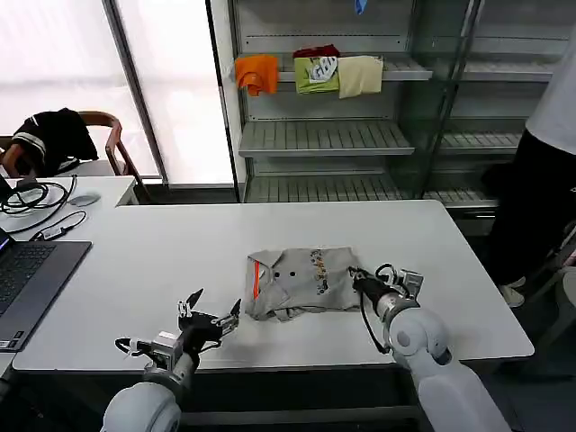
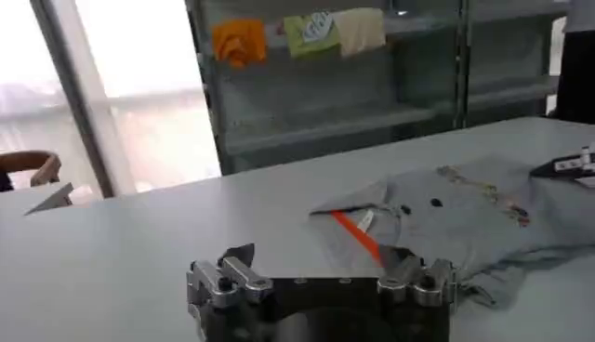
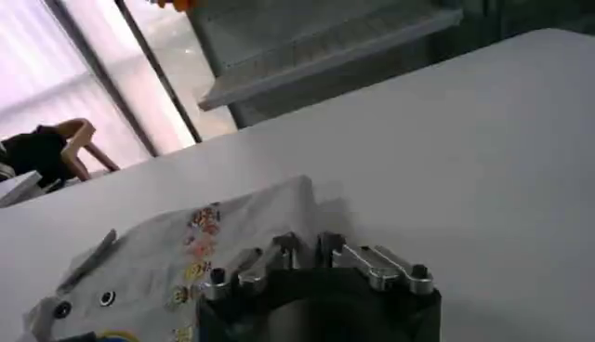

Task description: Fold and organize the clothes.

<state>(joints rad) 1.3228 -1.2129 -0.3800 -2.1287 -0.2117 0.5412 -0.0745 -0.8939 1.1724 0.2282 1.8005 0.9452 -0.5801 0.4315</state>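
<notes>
Grey shirt (image 1: 301, 283) lying partly folded near the front middle of the white table (image 1: 162, 261), orange neck strip (image 1: 256, 279) to the robot's left, small multicoloured chest print (image 1: 318, 266) facing up; lower edge bunched, not squared.

Right gripper (image 1: 358, 280) at the shirt's right edge, fingers drawn close together on or against the cloth; actual pinch of fabric not resolvable. In the right wrist view, fingers (image 3: 279, 260) nearly pressed together just beside the printed panel (image 3: 200, 246).

Left gripper (image 1: 209, 319) resting just off the shirt's left front corner, fingers spread, holding nothing; in the left wrist view, shirt (image 2: 465, 218) beyond the spread fingertips (image 2: 237, 265), apart from them.

Step in hand, judged: a mid-fold adjustment, right side being taken up or smoothed. Next move likely calling for the right gripper drawing back off the right edge, and the left gripper pinning the bunched hem.

Around: laptop (image 1: 27, 279) and cables (image 1: 36, 196) at the far left of the table, well apart; shelving (image 1: 324, 135) behind carrying orange, green and cream folded garments (image 1: 310, 74). Nothing between grippers and shirt.
</notes>
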